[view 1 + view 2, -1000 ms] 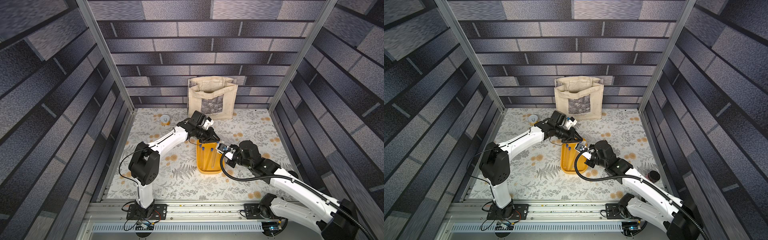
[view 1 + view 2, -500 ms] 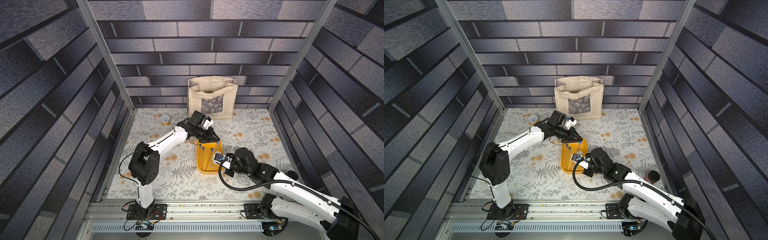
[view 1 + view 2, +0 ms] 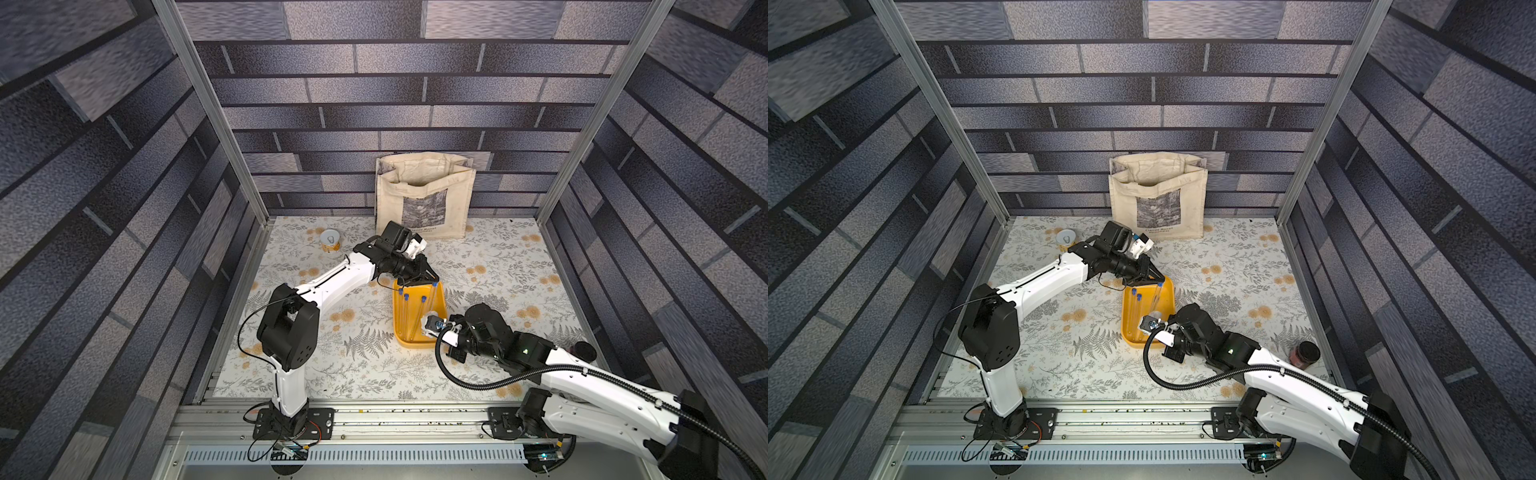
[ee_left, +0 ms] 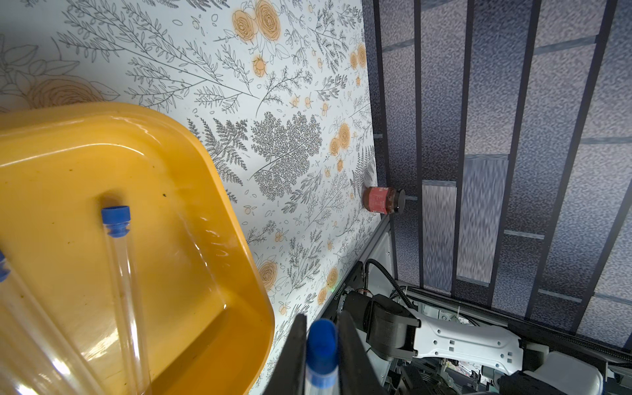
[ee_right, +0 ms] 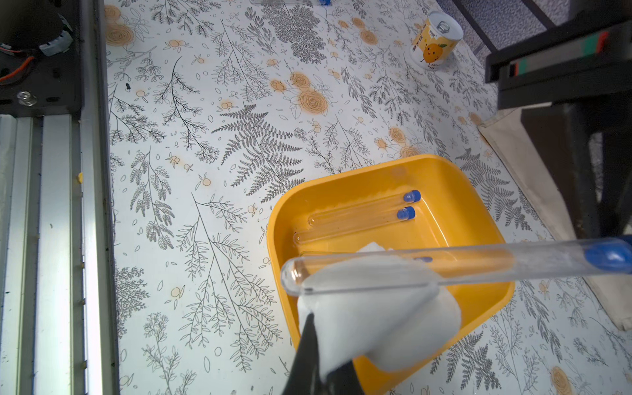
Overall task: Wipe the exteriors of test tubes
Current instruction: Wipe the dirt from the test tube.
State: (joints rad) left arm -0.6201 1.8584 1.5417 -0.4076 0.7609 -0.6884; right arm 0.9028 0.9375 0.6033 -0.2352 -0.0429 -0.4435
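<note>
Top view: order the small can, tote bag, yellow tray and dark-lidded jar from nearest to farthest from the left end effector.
From the left end effector:
1. Yellow tray, just beneath, at its far end.
2. Tote bag, standing behind it at the back.
3. Small can, back left.
4. Dark-lidded jar, front right edge.

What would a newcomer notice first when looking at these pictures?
The bright yellow tray in the middle of the flowered table draws the eye, with capped test tubes lying in it. Above it, the left claw holds one more test tube by its blue cap, and the right claw holds a white cloth at its closed end.
</note>
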